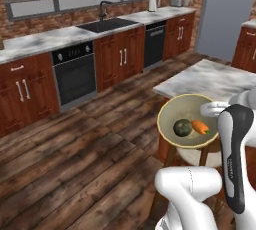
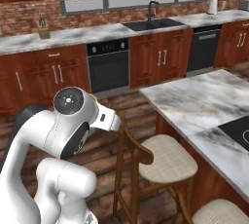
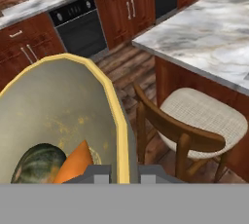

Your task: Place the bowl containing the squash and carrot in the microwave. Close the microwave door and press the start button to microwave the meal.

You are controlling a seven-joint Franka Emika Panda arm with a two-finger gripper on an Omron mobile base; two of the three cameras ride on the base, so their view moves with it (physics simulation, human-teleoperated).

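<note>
The tan bowl (image 1: pixel 187 108) with an olive-yellow rim hangs in the air beside the island, above a stool. Inside it lie the dark green squash (image 1: pixel 182 127) and the orange carrot (image 1: pixel 201 127), touching each other. In the hand view the bowl (image 3: pixel 58 116) fills the left half, with the squash (image 3: pixel 36 164) and carrot (image 3: pixel 75 164) at the bottom. My gripper (image 3: pixel 123 173) is shut on the bowl's rim, one fingertip inside and one outside. The microwave and its door are out of view.
The marble island counter (image 1: pixel 210 76) stands to the right, with a black cooktop (image 2: pixel 238 130) on it. Wooden stools (image 2: pixel 165 162) with cream seats stand along its near side. The far wall holds an oven (image 1: pixel 75 74), a sink (image 1: pixel 107 24) and cabinets.
</note>
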